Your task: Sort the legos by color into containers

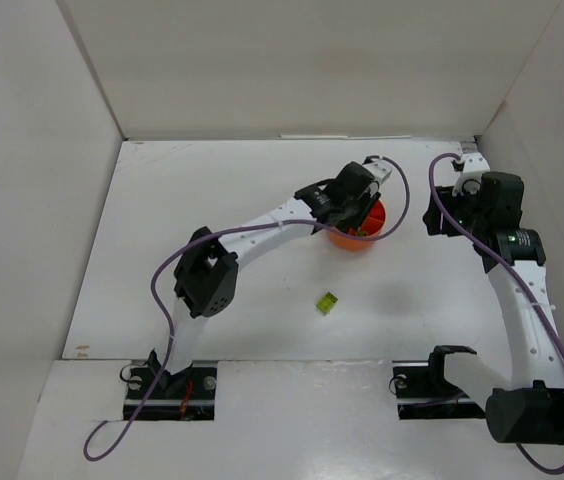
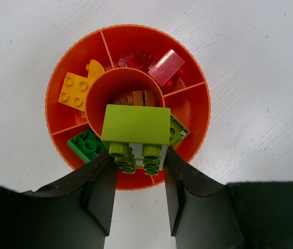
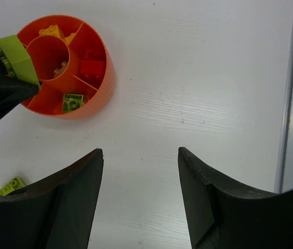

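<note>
The left gripper (image 2: 138, 158) is clamped on a lime brick (image 2: 136, 124), long axis pointing away from the wrist camera, over the orange dish (image 2: 202, 104); its lime compartment (image 2: 190, 132) lies at 5 o'clock. The right gripper (image 3: 140, 176) hangs open, empty, at the dish's 3 o'clock.

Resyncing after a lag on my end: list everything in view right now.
table: one, white
dish: one, orange, on the table
held brick: one, lime, gripped above the dish
loose brick: one, lime, on the table, nearer the arm bases
yellow bricks: about two, yellow, outer compartment
red bricks: several, red, next compartment
green brick: one, green, outer compartment
sorted lime brick: one, lime, outer compartment, partly hidden
brown bricks: count unclear, brown, central cup
left gripper: one, black, shut on held brick
right gripper: one, black, open and empty, over bare table
</note>
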### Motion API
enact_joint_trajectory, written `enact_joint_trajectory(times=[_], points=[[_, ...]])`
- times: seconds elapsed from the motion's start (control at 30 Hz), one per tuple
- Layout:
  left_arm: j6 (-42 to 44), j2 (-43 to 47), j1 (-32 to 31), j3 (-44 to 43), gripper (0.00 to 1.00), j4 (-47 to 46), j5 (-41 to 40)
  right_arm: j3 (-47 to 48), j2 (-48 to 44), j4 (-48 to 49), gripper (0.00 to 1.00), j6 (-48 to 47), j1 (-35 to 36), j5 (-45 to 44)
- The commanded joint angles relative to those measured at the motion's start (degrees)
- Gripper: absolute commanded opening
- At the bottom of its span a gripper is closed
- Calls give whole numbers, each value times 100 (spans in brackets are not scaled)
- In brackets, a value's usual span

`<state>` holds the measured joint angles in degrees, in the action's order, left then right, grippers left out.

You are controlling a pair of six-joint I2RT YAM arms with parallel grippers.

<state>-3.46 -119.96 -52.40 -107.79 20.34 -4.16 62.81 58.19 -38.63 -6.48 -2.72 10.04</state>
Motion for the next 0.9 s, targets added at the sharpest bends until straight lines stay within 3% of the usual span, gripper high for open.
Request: enact_joint_trajectory(times=[0.0, 0.53, 0.87], points=[[-92, 78, -120, -216, 0, 102, -216, -40, -89, 49, 65, -81, -44, -29], [-251, -27, -306, -164, 12, 93, -700, -40, -36, 49, 66, -134, -44, -29], [-356, -27, -306, -111, 32, 146, -884, -40, -36, 49, 66, -134, -44, -81]])
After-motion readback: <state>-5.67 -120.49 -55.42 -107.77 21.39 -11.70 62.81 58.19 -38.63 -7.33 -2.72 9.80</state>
